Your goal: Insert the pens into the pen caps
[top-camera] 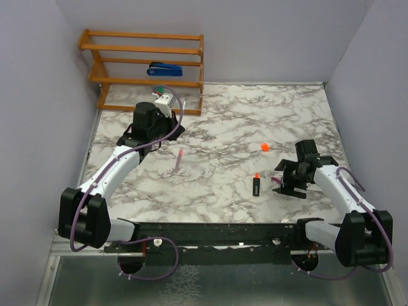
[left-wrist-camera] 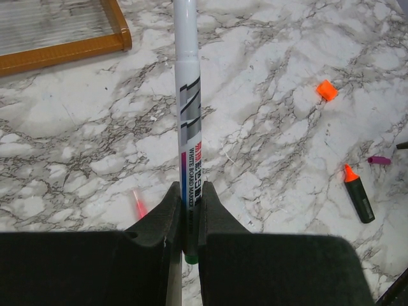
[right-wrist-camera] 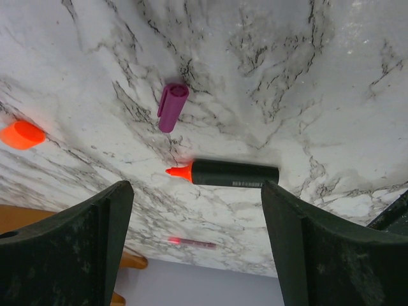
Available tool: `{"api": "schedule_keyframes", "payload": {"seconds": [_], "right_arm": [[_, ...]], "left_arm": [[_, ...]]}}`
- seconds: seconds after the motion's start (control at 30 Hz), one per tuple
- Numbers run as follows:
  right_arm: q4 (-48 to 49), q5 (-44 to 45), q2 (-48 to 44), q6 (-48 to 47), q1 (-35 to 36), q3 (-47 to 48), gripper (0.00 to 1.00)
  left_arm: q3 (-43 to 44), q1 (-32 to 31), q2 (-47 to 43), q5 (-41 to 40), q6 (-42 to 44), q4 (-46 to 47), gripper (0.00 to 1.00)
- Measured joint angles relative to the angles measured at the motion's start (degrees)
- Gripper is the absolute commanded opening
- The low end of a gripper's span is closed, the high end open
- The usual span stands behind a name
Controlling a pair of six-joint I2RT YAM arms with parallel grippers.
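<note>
Between left jaws, silver-grey pen (left-wrist-camera: 189, 127), seemingly upright.

Left wrist view: the silver-grey pen (left-wrist-camera: 187, 95) runs off the top edge — the pink pen (left-wrist-camera: 139, 204) is a blur.

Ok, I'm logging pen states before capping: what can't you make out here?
Silver-grey pen: far end cut off by left wrist view's top edge.
Pink pen: blurred in both wrist views, tip unclear.
Magenta cap: too small in top view to tell its open end.
</note>
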Motion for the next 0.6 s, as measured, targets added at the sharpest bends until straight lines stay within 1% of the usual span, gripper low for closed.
{"api": "schedule_keyframes", "payload": {"seconds": [0.07,0.17,0.23,0.33,0.43,0.6], "right_arm": [[1.7,-0.02,0.52,0.44,-0.26,-1.01,0.8],[4.68,-0.04,1.88,0.66,-1.44,-2.47,0.67],[6.01,-0.02,3.08,0.31,-2.51,-2.6,0.63],[8.55,-0.09,5.16,-0.39,-5.16,-2.56,0.59],[9.97,-0.09,7.34,-1.6,-6.97,-2.21,0.58],[11.23,-0.15,9.77,-3.45,-7.69,-1.2,0.53]], "left_arm": [[0.0,0.0,0.02,-0.02,0.0,-0.02,0.0],[0.0,-0.02,0.11,-0.04,0.0,0.02,0.0],[0.0,-0.02,0.33,-0.04,0.0,0.02,0.0],[0.0,-0.02,0.81,-0.04,0.0,0.02,0.0],[0.0,-0.02,1.22,-0.04,-0.02,0.02,0.0],[0.07,-0.02,2.05,-0.04,0.0,0.04,0.0]]}}
